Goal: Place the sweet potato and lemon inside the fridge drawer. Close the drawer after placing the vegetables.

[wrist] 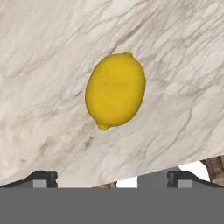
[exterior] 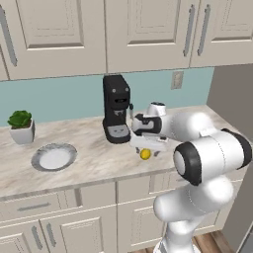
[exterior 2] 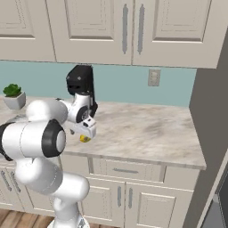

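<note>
- The lemon [wrist: 115, 90] is lying on the marbled table [wrist: 43, 65], sitting at the centre of the hand view with its pointed ends aiming toward the upper right and lower left of that frame.
- The pincer [wrist: 112, 178] is hanging above the lemon with its two dark tips [wrist: 41, 177] standing wide apart at the bottom of the hand view; nothing is sitting between them.
- In the left base view the lemon [exterior: 145, 154] is showing as a yellow spot just below the pincer [exterior: 148, 146], near the table's front edge at mid-frame.
- In the right base view the lemon [exterior 2: 83, 138] is peeking out under the white hand, left of centre.
- A black coffee machine [exterior: 116, 108] is standing behind the hand, against the teal wall; no brand or writing can be read on it.
- A white plate [exterior: 54, 156] is resting at the left of the left base view, with a small potted plant [exterior: 21, 126] behind it.
- A wall outlet [exterior 2: 154, 78] is sitting on the wall, carrying no readable lettering.
</note>
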You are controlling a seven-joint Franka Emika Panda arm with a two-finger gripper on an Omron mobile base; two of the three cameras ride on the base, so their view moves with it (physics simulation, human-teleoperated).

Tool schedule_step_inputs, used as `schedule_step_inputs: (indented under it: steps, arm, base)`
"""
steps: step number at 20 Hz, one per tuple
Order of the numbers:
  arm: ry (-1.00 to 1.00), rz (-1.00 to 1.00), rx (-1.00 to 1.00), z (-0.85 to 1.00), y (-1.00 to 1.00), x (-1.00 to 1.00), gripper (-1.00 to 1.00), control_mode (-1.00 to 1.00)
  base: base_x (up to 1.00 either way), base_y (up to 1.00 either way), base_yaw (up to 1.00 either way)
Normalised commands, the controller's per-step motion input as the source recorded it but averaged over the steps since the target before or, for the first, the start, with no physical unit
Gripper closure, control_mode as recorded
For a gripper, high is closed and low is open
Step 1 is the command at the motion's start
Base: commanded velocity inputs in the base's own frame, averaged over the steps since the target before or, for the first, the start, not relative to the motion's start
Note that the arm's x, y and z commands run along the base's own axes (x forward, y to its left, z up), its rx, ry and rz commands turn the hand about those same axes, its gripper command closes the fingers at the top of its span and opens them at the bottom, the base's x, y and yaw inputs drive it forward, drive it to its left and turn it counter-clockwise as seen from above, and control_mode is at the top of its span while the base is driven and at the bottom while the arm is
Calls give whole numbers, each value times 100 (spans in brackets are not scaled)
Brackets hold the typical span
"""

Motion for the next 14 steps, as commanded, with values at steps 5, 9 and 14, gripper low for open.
schedule_step_inputs:
  steps: [5,9,14]
  arm:
    - [3,0,0,-36,0,32,-100,-100]
    - [1,0,0,-36,0,25,-100,-100]
    - [0,0,0,-31,-1,23,-100,-100]
  base:
    - [0,0,0]
    - [0,0,0]
    - [0,0,0]
